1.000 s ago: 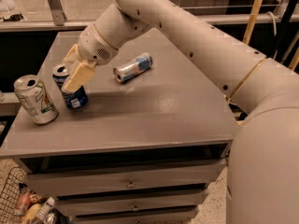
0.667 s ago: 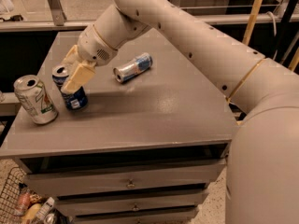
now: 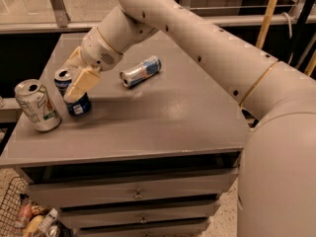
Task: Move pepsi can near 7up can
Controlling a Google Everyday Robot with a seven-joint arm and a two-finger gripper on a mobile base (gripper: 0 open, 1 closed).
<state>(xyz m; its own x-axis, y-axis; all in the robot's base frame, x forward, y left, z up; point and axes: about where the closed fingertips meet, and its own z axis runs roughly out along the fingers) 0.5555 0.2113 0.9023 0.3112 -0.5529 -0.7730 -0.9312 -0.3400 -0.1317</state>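
Observation:
The pepsi can (image 3: 79, 106) is dark blue with a silver top and stands on the grey table (image 3: 163, 117) at its left side. My gripper (image 3: 69, 82) reaches down from the upper right and is shut on the pepsi can, one cream finger (image 3: 82, 84) in front of it and one behind. The 7up can (image 3: 37, 106), pale silver-white with green and red marks, stands just left of the pepsi can, a small gap between them.
A slimmer silver-and-blue can (image 3: 141, 71) lies on its side at the table's middle back. My arm (image 3: 207, 43) crosses above the right half. Drawers (image 3: 138, 194) sit under the top. A wire basket (image 3: 19, 216) with items is at the lower left.

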